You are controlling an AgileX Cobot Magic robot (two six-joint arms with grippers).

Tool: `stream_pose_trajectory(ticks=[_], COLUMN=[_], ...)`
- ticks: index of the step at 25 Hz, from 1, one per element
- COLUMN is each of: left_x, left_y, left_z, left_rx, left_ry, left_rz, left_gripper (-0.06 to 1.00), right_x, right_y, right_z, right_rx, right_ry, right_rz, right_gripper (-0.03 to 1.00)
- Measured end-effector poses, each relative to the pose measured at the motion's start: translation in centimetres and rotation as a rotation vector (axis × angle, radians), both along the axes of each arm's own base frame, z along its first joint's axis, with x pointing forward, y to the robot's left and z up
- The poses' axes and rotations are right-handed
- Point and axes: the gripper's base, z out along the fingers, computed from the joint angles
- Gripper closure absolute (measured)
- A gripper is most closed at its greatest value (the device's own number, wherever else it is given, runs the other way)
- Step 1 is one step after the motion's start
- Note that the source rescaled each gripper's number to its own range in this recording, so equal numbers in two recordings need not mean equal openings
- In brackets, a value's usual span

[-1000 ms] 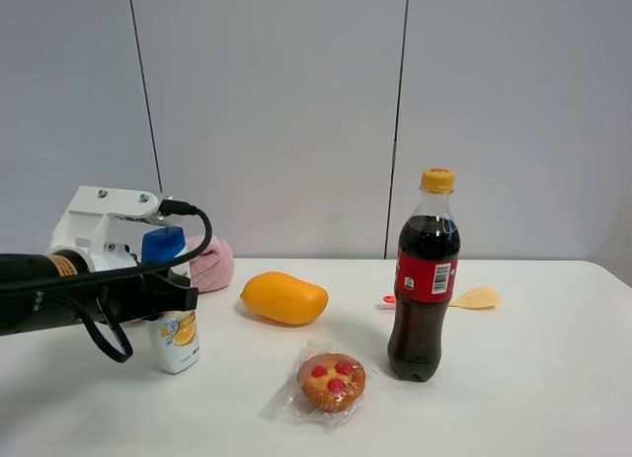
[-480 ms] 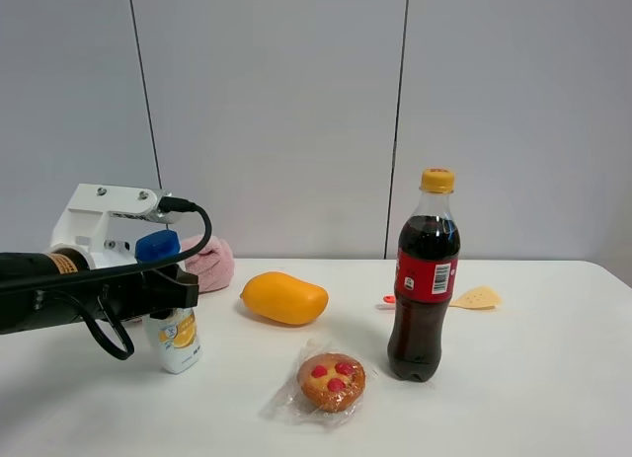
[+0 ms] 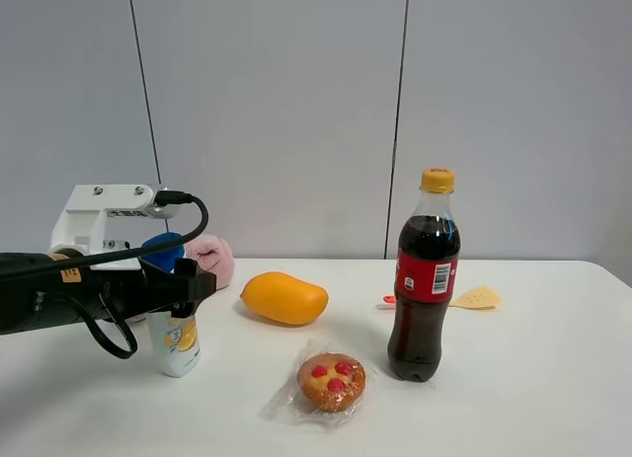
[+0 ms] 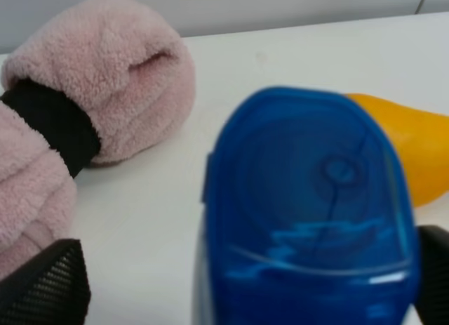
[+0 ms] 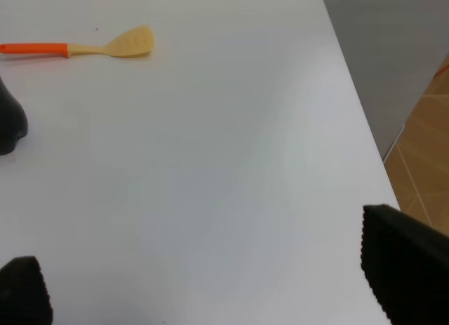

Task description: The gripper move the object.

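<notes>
The shampoo bottle point(image 3: 179, 342) stands on the table point(image 3: 533, 388) between the fingers of the left gripper point(image 3: 186, 287), its cap above them and its upper body at finger height. Ahead of that gripper lies the mango point(image 3: 284, 297), with the plush slipper point(image 3: 210, 261) near the gripper on the wall side and the wrapped muffin point(image 3: 332, 380) farther ahead on the near side. The cola bottle point(image 3: 425, 279) stands well beyond the mango, and the spatula point(image 3: 475, 298) lies behind the cola bottle, farthest from the gripper.

White bottle point(image 3: 170, 356) with blue cap point(image 3: 161, 252), orange-yellow label point(image 3: 183, 334)
</notes>
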Motion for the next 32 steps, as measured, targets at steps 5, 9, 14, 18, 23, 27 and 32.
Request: stream_pose_trajectory(ticks=[5, 9, 14, 18, 23, 27, 32], left_x=[-0.1, -0.5, -1.5, -3.1, -4.8, -5.2, -5.1], left_y=[0.0, 0.1, 0.5, 1.1, 1.7, 1.8, 2.5], left_z=[1.6, 3.5, 6.4, 9.5, 14.0, 17.5, 21.3], left_rx=[-0.032, -0.053, -0.061, -0.069, -0.070, 0.003, 0.264], left_ry=[-0.043, -0.071, -0.072, -0.080, -0.057, 0.013, 0.086], left_rz=[-0.001, -0.004, -0.007, -0.011, -0.018, -0.042, -0.073], left_gripper=[-0.03, -0.04, -0.04, -0.04, -0.04, -0.05, -0.05], right_x=[0.0, 0.0, 0.0, 0.0, 0.0, 0.0, 0.0], right_y=[0.0, 0.0, 0.0, 0.0, 0.0, 0.0, 0.0], right_z=[0.0, 0.0, 0.0, 0.0, 0.0, 0.0, 0.0], right_rx=[0.000, 0.000, 0.000, 0.000, 0.000, 0.000, 0.000], right_ry=[0.000, 0.000, 0.000, 0.000, 0.000, 0.000, 0.000], right_rz=[0.000, 0.000, 0.000, 0.000, 0.000, 0.000, 0.000], right_gripper=[-0.03, -0.03, -0.03, -0.03, -0.03, -0.03, -0.03])
